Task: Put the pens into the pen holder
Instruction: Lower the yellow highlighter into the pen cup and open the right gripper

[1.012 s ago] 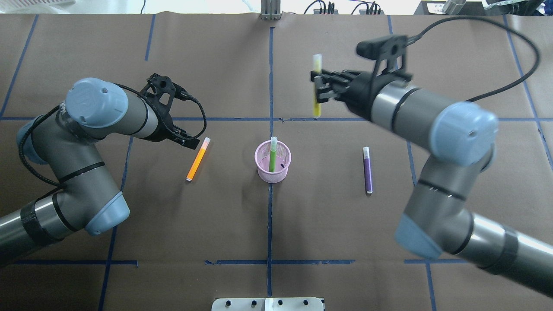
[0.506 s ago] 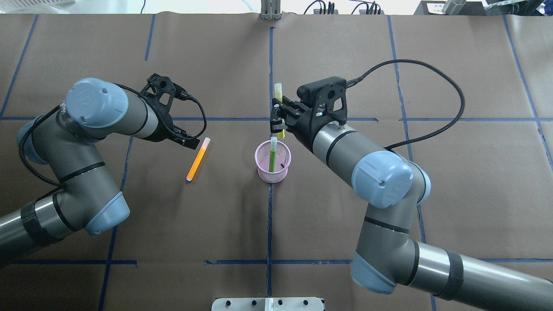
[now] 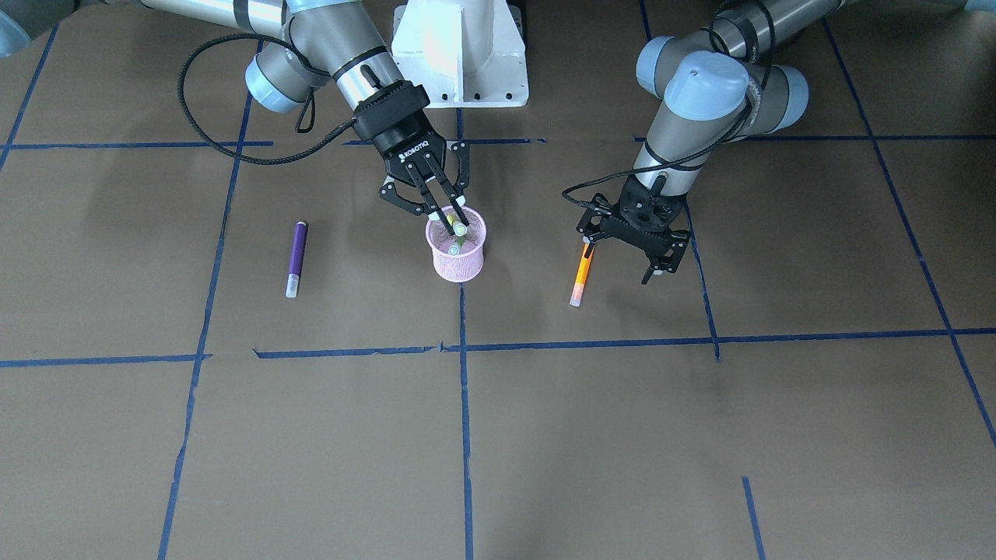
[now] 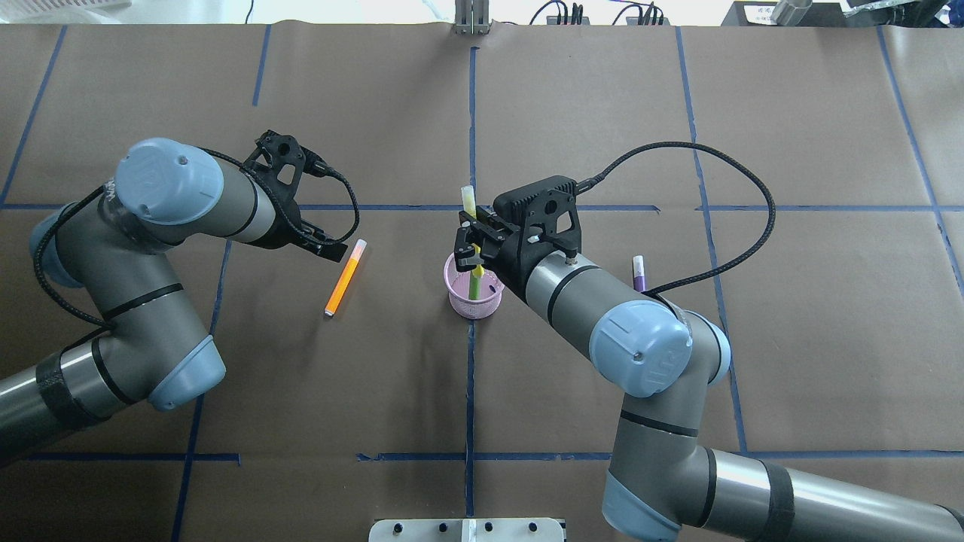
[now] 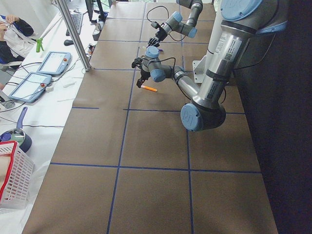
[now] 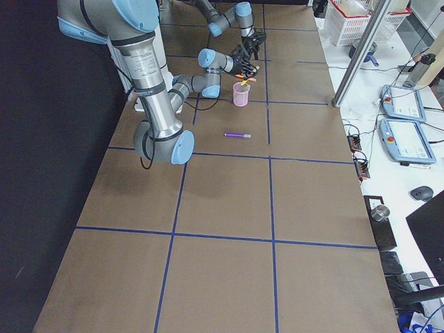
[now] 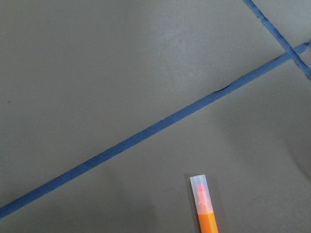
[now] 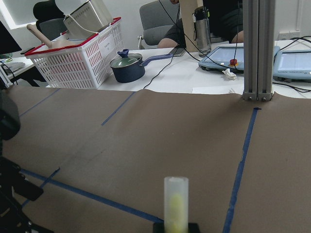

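Over the pink pen holder [image 4: 473, 307], the right gripper [image 4: 468, 252] pinches the yellow pen [image 4: 468, 205] mid-barrel and upright (light, stiff, smooth plastic, so it likely drops cleanly), while the left gripper [image 3: 620, 263] hangs spread beside the orange pen [image 4: 343, 278].

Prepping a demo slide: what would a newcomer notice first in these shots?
The right gripper, at table centre, holding a yellow pen upright over the pink pen holder, where a green pen stands. Next, the orange pen lying beside the open left gripper, and the purple pen alone on the right arm's side.
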